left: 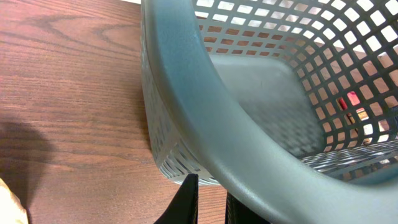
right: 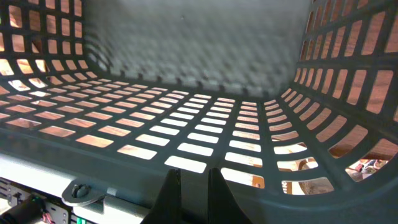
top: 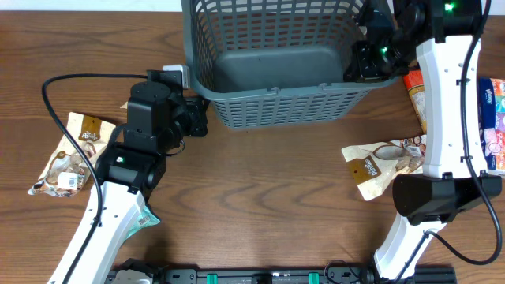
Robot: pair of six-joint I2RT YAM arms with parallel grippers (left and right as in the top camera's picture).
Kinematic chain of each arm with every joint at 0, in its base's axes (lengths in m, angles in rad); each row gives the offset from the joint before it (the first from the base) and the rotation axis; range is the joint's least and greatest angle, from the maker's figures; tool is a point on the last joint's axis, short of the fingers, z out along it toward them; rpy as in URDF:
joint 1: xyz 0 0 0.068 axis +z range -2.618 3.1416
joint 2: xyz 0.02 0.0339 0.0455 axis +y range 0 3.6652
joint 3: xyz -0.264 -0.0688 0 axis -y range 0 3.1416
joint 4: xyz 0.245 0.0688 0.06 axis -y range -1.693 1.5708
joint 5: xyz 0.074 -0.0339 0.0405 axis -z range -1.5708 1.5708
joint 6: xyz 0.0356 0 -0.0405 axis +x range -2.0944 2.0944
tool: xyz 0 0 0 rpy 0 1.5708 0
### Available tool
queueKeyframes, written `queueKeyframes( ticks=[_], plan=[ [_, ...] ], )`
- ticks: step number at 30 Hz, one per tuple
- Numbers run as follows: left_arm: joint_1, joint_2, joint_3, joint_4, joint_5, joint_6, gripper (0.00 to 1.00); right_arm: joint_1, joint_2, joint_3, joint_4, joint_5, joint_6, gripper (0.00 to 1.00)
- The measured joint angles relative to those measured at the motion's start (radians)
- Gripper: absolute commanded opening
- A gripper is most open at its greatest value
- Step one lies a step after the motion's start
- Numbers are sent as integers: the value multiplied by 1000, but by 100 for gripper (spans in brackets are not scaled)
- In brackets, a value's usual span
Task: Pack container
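The container stands on the worktop, at its far edge. The left fingers sit at the container's near-left corner, just under the rim, with a narrow gap between them; the right fingers are at its right wall, nearly together; I cannot tell whether either pair grips it; 1 snack packet lies well left of the container.

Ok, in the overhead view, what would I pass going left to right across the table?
From the left: clear snack bag → container → tan snack bag → blue packet at the right edge.
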Motion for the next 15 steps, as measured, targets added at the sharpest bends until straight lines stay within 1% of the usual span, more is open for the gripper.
queueKeyframes(
  ticks=[15],
  plan=[
    [0,48,0,28,0,0,6,1,-45,0,-2,11,4,1]
  ],
)
